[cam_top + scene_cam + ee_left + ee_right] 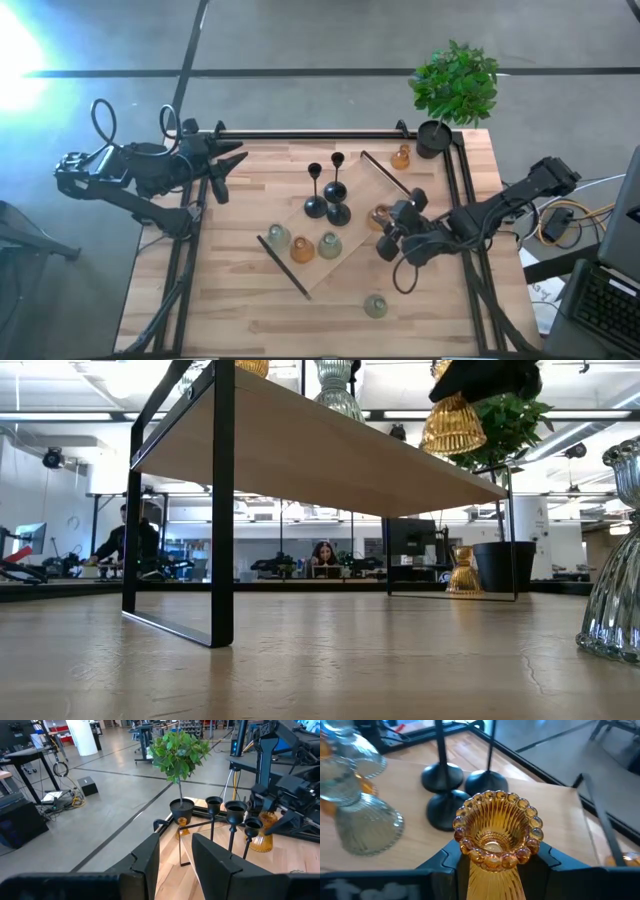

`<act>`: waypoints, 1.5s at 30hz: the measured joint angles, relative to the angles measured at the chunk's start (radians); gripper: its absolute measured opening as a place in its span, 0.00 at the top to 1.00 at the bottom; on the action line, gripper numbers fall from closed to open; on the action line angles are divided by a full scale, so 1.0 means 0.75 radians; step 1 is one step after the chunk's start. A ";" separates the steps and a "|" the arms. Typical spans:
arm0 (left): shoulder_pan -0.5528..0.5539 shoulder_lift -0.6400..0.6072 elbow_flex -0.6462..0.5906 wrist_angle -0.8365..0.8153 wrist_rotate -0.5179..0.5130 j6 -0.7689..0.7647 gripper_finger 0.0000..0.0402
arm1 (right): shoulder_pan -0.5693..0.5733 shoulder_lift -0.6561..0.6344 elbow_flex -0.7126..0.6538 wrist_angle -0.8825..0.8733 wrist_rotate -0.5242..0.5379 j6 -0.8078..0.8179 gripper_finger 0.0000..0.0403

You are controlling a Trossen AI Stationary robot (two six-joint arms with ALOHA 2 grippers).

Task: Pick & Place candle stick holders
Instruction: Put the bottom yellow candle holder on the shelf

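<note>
A raised wooden platform (352, 240) on black legs stands aslant in the middle of the table. On it stand three black candle stick holders (328, 205) and three squat glass ones (303, 248). My right gripper (386, 224) is shut on an amber glass holder (380, 214) over the platform's right end. Another amber holder (401, 157) stands on the table by the plant pot, and a pale green one (375, 305) stands near the front edge. My left gripper (232, 163) waits open at the table's far left, holding nothing. My right gripper pinches the amber holder's ribbed neck (492, 877) between its two fingers (442, 862), just below the beaded rim (495, 822). The fingers come slanting down from the table's right. The holder stands upright, its flared base (452, 428) hanging below the fingers, lifted clear.
A green plant (455, 85) in a black pot (432, 138) stands at the table's far right corner. A black rail frame (300, 134) runs along the table's edges. Bare wood lies along the front and left of the platform.
</note>
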 joint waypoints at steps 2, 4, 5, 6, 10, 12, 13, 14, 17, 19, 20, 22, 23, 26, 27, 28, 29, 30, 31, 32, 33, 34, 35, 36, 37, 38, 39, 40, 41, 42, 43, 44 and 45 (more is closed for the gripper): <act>0.000 0.000 0.000 0.000 0.000 0.000 0.70 | -0.006 0.000 -0.018 0.082 -0.028 -0.047 0.71; 0.000 0.000 0.000 0.000 0.000 0.000 0.70 | -0.010 0.000 -0.041 0.150 -0.043 -0.096 0.71; 0.000 0.000 0.000 0.000 0.000 0.000 0.70 | -0.017 0.000 -0.048 0.173 -0.048 -0.116 0.71; 0.000 0.000 0.000 0.000 0.000 0.000 0.70 | -0.024 0.000 -0.052 0.187 -0.054 -0.123 0.71; 0.000 0.000 0.000 0.000 0.000 -0.003 0.70 | -0.056 0.000 -0.061 0.196 -0.090 -0.157 0.71; 0.000 0.000 0.000 0.000 0.000 -0.005 0.70 | -0.077 0.000 -0.063 0.211 -0.127 -0.173 0.71; 0.000 0.000 0.000 0.000 0.000 -0.005 0.70 | -0.087 0.000 -0.065 0.221 -0.150 -0.186 0.71; 0.000 0.000 0.000 0.000 0.000 -0.005 0.70 | -0.093 0.000 -0.070 0.231 -0.168 -0.197 0.71; 0.000 0.000 0.000 0.000 0.000 -0.005 0.70 | -0.110 0.000 -0.077 0.244 -0.192 -0.217 0.71; 0.000 0.000 0.000 0.000 0.001 -0.005 0.70 | -0.120 0.000 -0.078 0.246 -0.193 -0.218 0.71; 0.000 0.000 0.000 0.000 0.001 -0.005 0.70 | -0.124 0.000 -0.078 0.247 -0.195 -0.218 0.71; 0.000 0.000 0.000 0.000 0.001 -0.005 0.70 | -0.128 0.000 -0.079 0.246 -0.203 -0.222 0.71; 0.000 0.000 0.000 0.000 0.001 -0.005 0.70 | -0.132 0.000 -0.079 0.247 -0.203 -0.227 0.71; 0.000 0.000 0.000 -0.001 0.001 -0.005 0.70 | -0.158 0.000 -0.079 0.246 -0.197 -0.243 0.71; 0.000 0.000 0.000 -0.001 0.001 -0.004 0.70 | -0.173 0.000 -0.079 0.246 -0.197 -0.252 0.71; 0.000 0.000 0.000 -0.001 0.001 -0.004 0.70 | -0.190 0.000 -0.079 0.246 -0.196 -0.260 0.71; 0.000 0.000 0.000 -0.001 0.001 -0.004 0.70 | -0.207 0.000 -0.079 0.246 -0.197 -0.269 0.71; 0.000 0.000 0.000 -0.001 0.001 -0.004 0.70 | -0.227 0.000 -0.079 0.246 -0.205 -0.282 0.71; 0.000 0.000 0.000 -0.001 0.001 -0.004 0.70 | -0.247 0.000 -0.079 0.245 -0.228 -0.293 0.71; 0.000 0.000 0.000 -0.001 0.001 -0.004 0.70 | -0.268 0.000 -0.079 0.245 -0.253 -0.300 0.71; 0.000 0.000 0.000 -0.001 0.001 -0.004 0.70 | -0.286 0.000 -0.079 0.245 -0.271 -0.314 0.71; 0.000 0.000 0.000 -0.001 0.001 -0.004 0.70 | -0.304 0.000 -0.079 0.245 -0.285 -0.333 0.71; 0.000 0.000 0.000 -0.001 0.001 -0.004 0.70 | -0.321 -0.001 -0.079 0.245 -0.292 -0.355 0.71; 0.000 0.000 0.000 -0.001 0.001 -0.004 0.70 | -0.338 -0.002 -0.079 0.245 -0.293 -0.373 0.71; 0.000 0.000 0.000 -0.001 0.001 -0.004 0.70 | -0.355 -0.005 -0.079 0.245 -0.293 -0.393 0.71; 0.000 0.000 0.000 -0.001 0.001 -0.004 0.70 | -0.372 -0.010 -0.079 0.245 -0.293 -0.408 0.71; 0.000 0.000 0.000 -0.001 0.001 -0.004 0.70 | -0.390 -0.015 -0.079 0.247 -0.294 -0.425 0.71; 0.000 0.000 0.000 -0.001 0.001 -0.004 0.70 | -0.406 -0.023 -0.079 0.251 -0.302 -0.441 0.71; 0.000 0.000 0.000 -0.001 0.001 -0.004 0.70 | -0.422 -0.029 -0.079 0.260 -0.317 -0.459 0.71; 0.000 0.000 0.000 -0.001 0.001 -0.004 0.70 | -0.439 -0.036 -0.079 0.274 -0.334 -0.471 0.71; 0.000 0.000 0.000 -0.002 0.001 -0.004 0.70 | -0.455 -0.044 -0.081 0.290 -0.352 -0.487 0.71; 0.000 0.000 0.000 -0.003 0.001 -0.004 0.70 | -0.472 -0.049 -0.087 0.308 -0.366 -0.508 0.71; 0.000 0.000 0.000 -0.003 0.001 -0.004 0.70 | -0.488 -0.058 -0.097 0.329 -0.380 -0.526 0.71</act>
